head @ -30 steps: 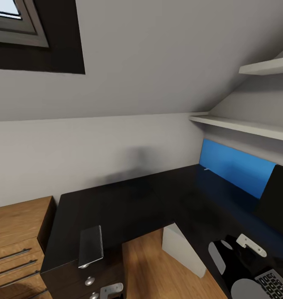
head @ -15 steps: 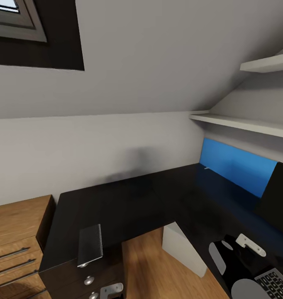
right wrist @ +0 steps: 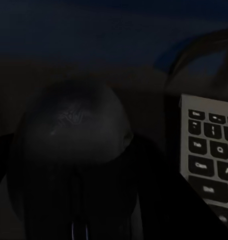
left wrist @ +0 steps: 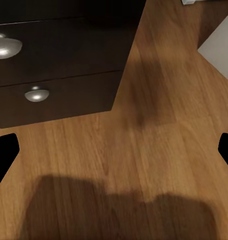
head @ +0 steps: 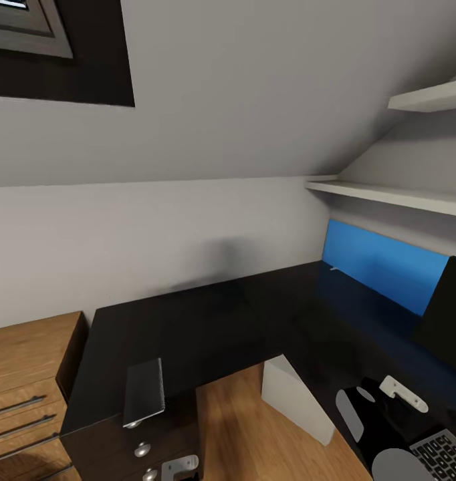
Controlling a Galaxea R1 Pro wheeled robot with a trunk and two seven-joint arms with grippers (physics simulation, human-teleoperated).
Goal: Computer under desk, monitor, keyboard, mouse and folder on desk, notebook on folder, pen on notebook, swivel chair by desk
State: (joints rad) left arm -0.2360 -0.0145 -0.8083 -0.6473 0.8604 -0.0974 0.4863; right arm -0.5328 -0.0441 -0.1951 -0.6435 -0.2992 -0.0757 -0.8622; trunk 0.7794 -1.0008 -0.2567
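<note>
while the right tool (right wrist: 76,200) clamps the mouse (right wrist: 73,135), the left tool's (left wrist: 114,150) fingers spread apart.

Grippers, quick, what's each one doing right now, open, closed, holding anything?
Left gripper: open, holding nothing, above the wooden floor.
Right gripper: closed on the mouse, beside the keyboard.

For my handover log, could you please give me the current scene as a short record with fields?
desk: black, L-shaped
notebook: on desk, above the drawers
computer: on floor, at desk's inner corner
monitor: on desk
keyboard: on desk
mouse: beside keyboard
left gripper: open, above wooden floor near drawers
right gripper: over desk near keyboard; open or shut unclear
</note>
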